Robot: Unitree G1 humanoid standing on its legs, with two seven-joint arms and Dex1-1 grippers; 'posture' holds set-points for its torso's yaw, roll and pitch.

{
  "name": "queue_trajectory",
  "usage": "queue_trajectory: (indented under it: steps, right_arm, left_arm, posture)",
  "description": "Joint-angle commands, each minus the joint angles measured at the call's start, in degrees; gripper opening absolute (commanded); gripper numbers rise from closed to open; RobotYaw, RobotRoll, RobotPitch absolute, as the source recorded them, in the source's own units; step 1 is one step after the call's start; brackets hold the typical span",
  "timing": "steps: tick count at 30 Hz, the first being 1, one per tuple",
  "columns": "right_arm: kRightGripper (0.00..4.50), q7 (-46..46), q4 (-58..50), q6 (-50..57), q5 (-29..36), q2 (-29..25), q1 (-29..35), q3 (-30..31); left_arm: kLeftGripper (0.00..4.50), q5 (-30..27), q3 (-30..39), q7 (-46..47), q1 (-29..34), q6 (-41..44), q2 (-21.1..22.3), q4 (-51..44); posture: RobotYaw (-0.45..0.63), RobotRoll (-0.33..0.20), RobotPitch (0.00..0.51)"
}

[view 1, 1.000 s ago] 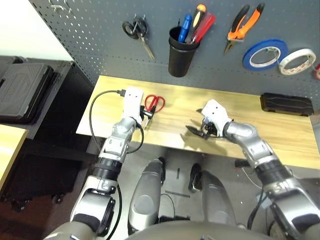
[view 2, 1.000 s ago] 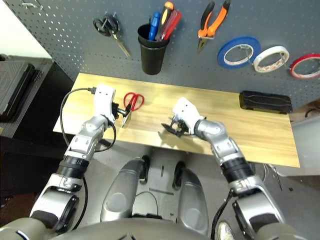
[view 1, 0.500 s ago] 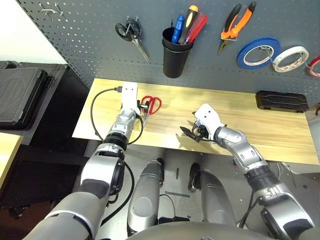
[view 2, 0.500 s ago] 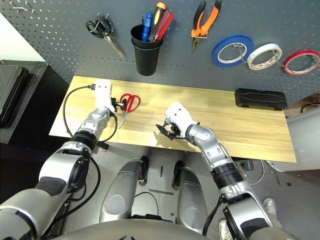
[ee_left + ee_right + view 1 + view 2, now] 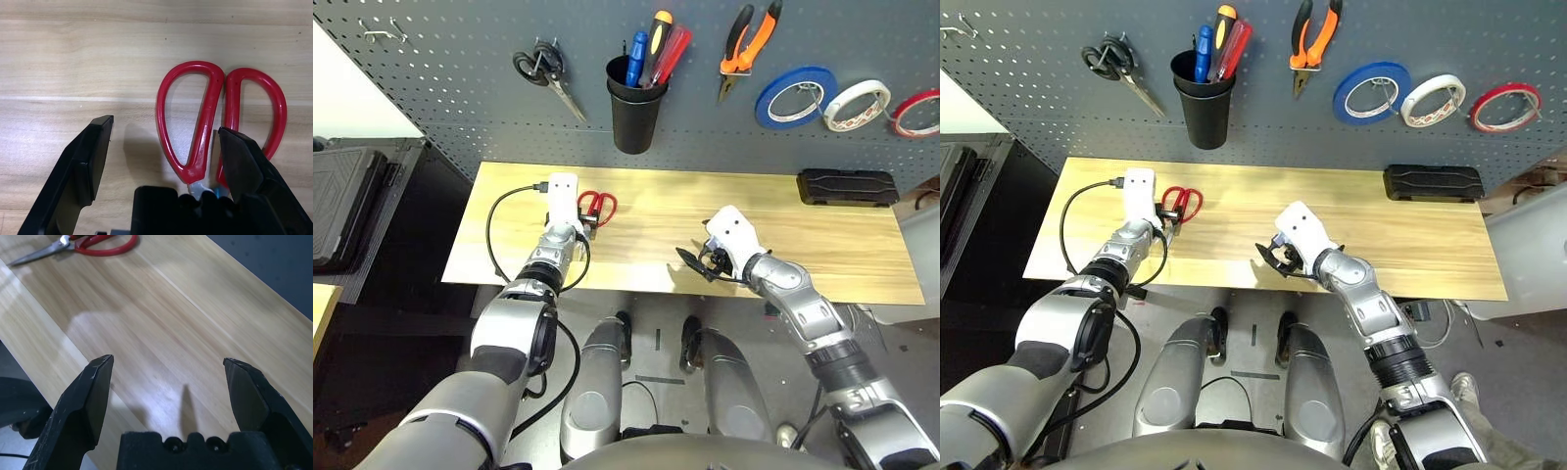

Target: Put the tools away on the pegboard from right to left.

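Below-left of the black plastic cup (image 5: pixel 1205 119), our left claw (image 5: pixel 165 123) spreads wide over red-handled metal scissors (image 5: pixel 198 152) on the pale wooden counter (image 5: pixel 1263 201). The cup holds a red-handled screwdriver (image 5: pixel 1234 49); below-right, our right claw (image 5: pixel 168 359) gapes; rightward hang orange-and-black pliers (image 5: pixel 1313 47), then the thin red tape ring (image 5: pixel 1505 125).

This looks like a workshop or robotics lab, with a tool station as its centre. A grey perforated pegboard (image 5: pixel 705 137) rises behind a pale wood-grain counter (image 5: pixel 646 259), and on it hang black-handled scissors (image 5: pixel 546 70), orange-and-black pliers (image 5: pixel 749 47), tape rolls in blue (image 5: pixel 783 116), white (image 5: pixel 840 119) and red (image 5: pixel 901 116), and a black cup (image 5: pixel 634 122) of screwdrivers. Black hard cases (image 5: pixel 347 208) sit on a dark unit at the left. The floor (image 5: pixel 656 338) is plain grey with strips of dark tape, and cables trail near the robot's jointed silver arms.
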Motion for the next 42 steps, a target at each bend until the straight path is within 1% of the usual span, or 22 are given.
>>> queue_trajectory:
  steps: [1,6,12,18,24,32,37,38,39,42]
  right_arm:
    - [4.50,0.3,-0.7,-0.2,-0.1,-0.9,1.2,-0.4]
    - [4.50,0.7,-0.2,-1.0,-0.2,-1.3,1.0,-0.2]
    - [4.50,1.0,-0.3,-1.5,-0.3,-1.6,1.3,0.2]
    - [4.50,0.6,-1.3,-1.2,-0.4,-1.6,0.9,0.1]
    - [4.50,0.0,-3.5,-0.3,-0.3,-2.2,0.9,-0.7]
    - [4.50,-0.5,-5.7,1.5,-0.1,-2.4,-0.9,-1.6]
    - [4.50,2.3,-6.2,1.1,0.9,-3.9,-1.9,-1.4]
    - [4.50,3.5,-6.1,0.9,1.3,-4.5,-2.1,-1.5]
    - [4.50,4.2,-6.0,0.7,1.6,-4.9,-2.3,-1.5]
    - [4.50,9.2,-6.2,0.1,3.5,-7.3,-2.5,-1.3]
  left_arm:
    - [4.48,0.6,0.3,0.1,0.8,-0.4,0.0,0.9]
    - [4.48,-1.3,2.5,1.1,0.8,-1.7,-0.2,-0.4]
    - [4.48,-1.0,3.5,2.9,0.6,-1.9,0.7,-0.7]
    - [4.48,1.0,2.1,4.4,0.8,-1.2,1.2,0.5]
    - [4.48,2.1,1.0,3.9,1.2,-0.3,0.3,1.5]
    - [4.48,3.8,-0.9,3.1,2.1,1.7,-0.7,1.9]
    - [4.48,4.7,-2.1,2.4,3.8,3.6,-1.9,1.6]
    - [4.12,4.7,-2.2,2.2,4.2,4.1,-2.2,1.4]
    - [3.94,4.6,-2.3,2.0,4.5,4.5,-2.4,1.3]
    - [2.88,4.8,-3.1,1.3,5.8,5.4,-3.4,0.5]
  posture:
    - [0.12,0.000,0.266]
    - [0.13,0.000,0.273]
    - [0.13,0.000,0.277]
    - [0.12,0.000,0.270]
    - [0.10,0.000,0.264]
    - [0.10,0.000,0.264]
    - [0.11,0.000,0.265]
    - [0.12,0.000,0.265]
    - [0.12,0.000,0.265]
    - [0.13,0.000,0.266]
